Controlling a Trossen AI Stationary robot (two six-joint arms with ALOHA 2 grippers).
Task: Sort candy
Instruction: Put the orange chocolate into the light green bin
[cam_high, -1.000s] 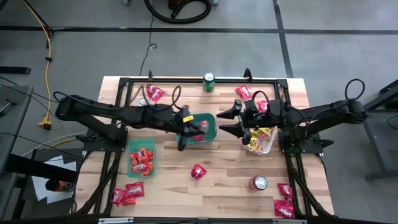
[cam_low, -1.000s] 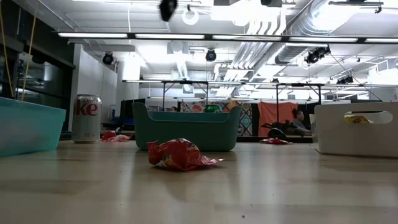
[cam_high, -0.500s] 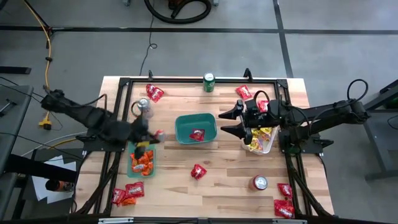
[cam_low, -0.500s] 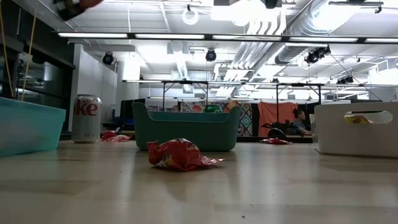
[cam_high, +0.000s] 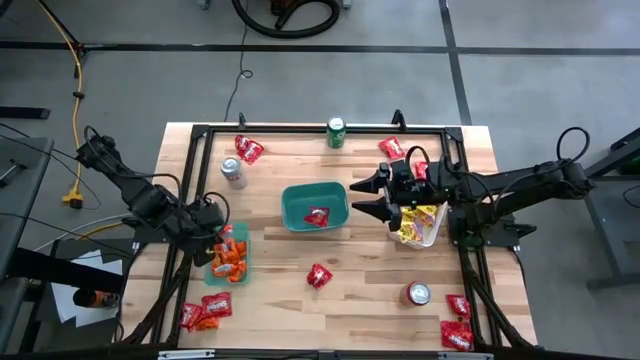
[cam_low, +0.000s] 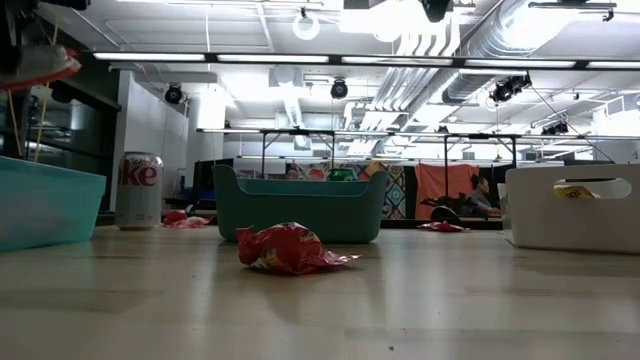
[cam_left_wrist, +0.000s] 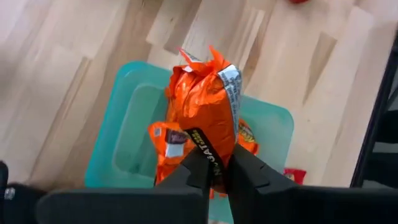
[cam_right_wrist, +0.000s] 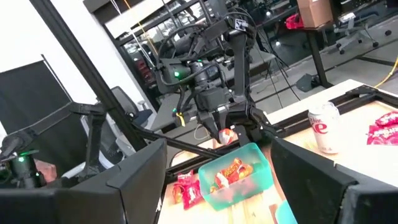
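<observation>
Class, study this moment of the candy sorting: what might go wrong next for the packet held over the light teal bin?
1. The left gripper pinches only the top end of the orange packet, so it may slip out early.
2. The light teal bin already holds orange candy, and the gripper sits near its rim, so a released packet might bounce out onto the table.
</observation>
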